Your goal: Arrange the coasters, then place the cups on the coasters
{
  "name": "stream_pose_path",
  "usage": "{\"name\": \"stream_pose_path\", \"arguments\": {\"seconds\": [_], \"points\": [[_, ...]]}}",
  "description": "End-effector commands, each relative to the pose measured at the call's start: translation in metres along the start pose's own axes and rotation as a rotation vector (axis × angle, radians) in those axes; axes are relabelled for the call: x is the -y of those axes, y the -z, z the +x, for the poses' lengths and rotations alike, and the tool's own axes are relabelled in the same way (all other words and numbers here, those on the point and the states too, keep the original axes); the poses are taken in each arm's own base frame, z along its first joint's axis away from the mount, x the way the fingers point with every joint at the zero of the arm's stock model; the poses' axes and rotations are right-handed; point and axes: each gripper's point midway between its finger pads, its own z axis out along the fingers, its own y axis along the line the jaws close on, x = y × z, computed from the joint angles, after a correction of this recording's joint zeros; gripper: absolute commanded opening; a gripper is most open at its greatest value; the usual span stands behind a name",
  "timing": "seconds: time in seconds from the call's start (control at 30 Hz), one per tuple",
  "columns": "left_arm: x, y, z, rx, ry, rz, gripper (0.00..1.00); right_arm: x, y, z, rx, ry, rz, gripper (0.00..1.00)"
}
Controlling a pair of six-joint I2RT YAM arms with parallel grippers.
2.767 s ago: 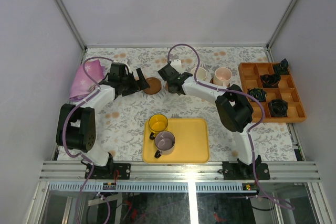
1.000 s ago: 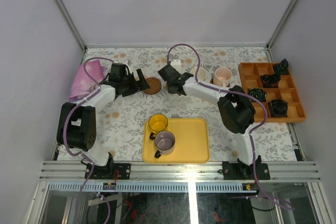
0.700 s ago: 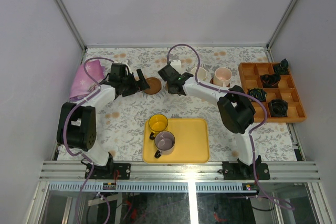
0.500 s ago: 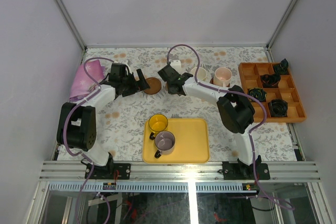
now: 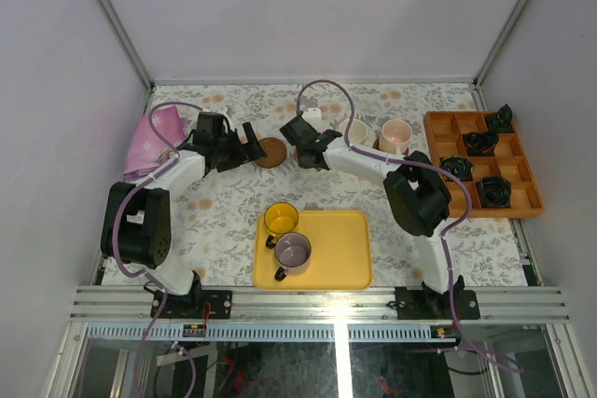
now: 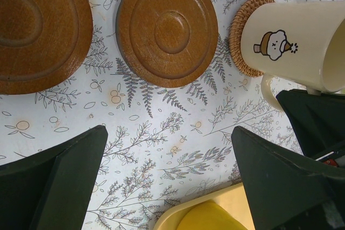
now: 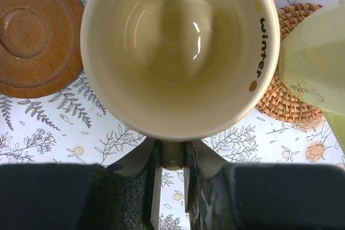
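My right gripper (image 7: pixel 172 160) is shut on the handle of the cream cup (image 7: pixel 178 52), seen from above. In the left wrist view this cup (image 6: pixel 294 39) stands over a tan woven coaster (image 6: pixel 241 36); I cannot tell whether it touches it. A dark brown coaster (image 7: pixel 32 36) lies to its left. To its right a pale green cup (image 7: pixel 318 68) sits on another woven coaster (image 7: pixel 288 103). My left gripper (image 6: pixel 168 129) is open over bare tablecloth, below two brown coasters (image 6: pixel 167 28) (image 6: pixel 32 25). The pink cup (image 5: pixel 396 134) stands further right. The yellow cup (image 5: pixel 280 218) and purple cup (image 5: pixel 293 252) sit on the yellow tray (image 5: pixel 340 253).
A pink cloth (image 5: pixel 154 137) lies at the far left of the table. An orange divided tray (image 5: pixel 530 200) with small black objects stands at the right edge. The two arms' grippers (image 5: pixel 247 142) (image 5: pixel 306 137) are close together at the back middle.
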Motion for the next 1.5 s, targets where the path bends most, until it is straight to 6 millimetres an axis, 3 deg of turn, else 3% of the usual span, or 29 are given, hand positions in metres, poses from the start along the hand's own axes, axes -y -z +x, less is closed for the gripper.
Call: {"name": "stream_pose_path", "arguments": {"seconds": [0.0, 0.5, 0.77, 1.07, 1.3, 1.47], "points": [[0.001, -0.004, -0.001, 0.009, -0.015, 0.006, 1.0, -0.01, 0.016, -0.038, 0.102, -0.063, -0.018, 0.19], [0.0, -0.004, -0.001, 0.011, -0.014, 0.005, 1.0, -0.01, 0.026, -0.039, 0.104, -0.066, -0.043, 0.59], [0.0, -0.004, -0.001, 0.01, -0.015, 0.004, 1.0, -0.002, 0.036, -0.036, 0.102, -0.054, -0.043, 0.6], [0.003, -0.001, -0.004, 0.019, -0.019, 0.005, 1.0, 0.002, 0.075, -0.043, 0.126, -0.037, -0.133, 0.6], [0.014, 0.019, -0.01, 0.044, -0.025, 0.022, 1.0, 0.009, 0.109, -0.048, 0.189, -0.022, -0.222, 0.61], [0.029, 0.045, 0.007, 0.027, -0.038, 0.046, 1.0, 0.022, 0.125, -0.05, 0.237, -0.024, -0.226, 0.63]]}}
